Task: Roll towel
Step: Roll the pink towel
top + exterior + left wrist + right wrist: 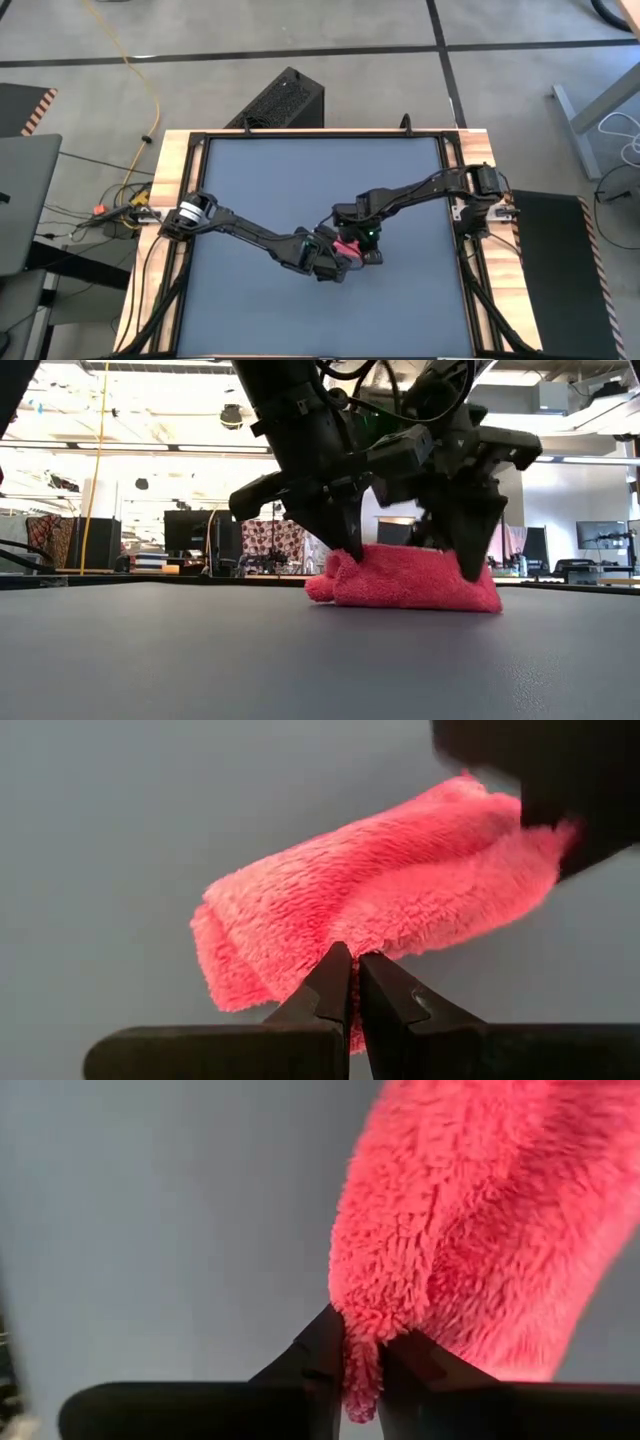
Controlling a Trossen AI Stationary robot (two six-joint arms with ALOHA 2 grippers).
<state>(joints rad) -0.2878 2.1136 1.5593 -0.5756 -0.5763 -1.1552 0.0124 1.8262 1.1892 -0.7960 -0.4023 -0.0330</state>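
Observation:
The bright pink towel [346, 247] lies as a loose roll on the dark grey mat [260, 180] near the table's middle. It also shows in the low view [410, 582], resting on the mat along its underside. My left gripper [353, 970] is shut at one end of the roll's long side. My right gripper [362, 1342] is part open around the other end. In the low view, my left gripper [345, 545] stands over the roll's left end and my right gripper [470, 560] over its right end. My left gripper pinches a thin edge of the towel [352, 942] between its two fingertips, on the roll's long side near one end. The fingers slant down from above. The roll lies on the mat. My right gripper has a fold of the towel's edge [362, 1365] between its two fingers, at the roll's other end. A strip of pink pile shows between the fingers. The fingers point down from above. The roll rests on the mat.
The mat has bare room on all sides of the towel [200, 650]. Wooden table rails [165, 200] and black frame bars [320, 133] border it. A black box [285, 100] and cables lie on the floor beyond the far edge.

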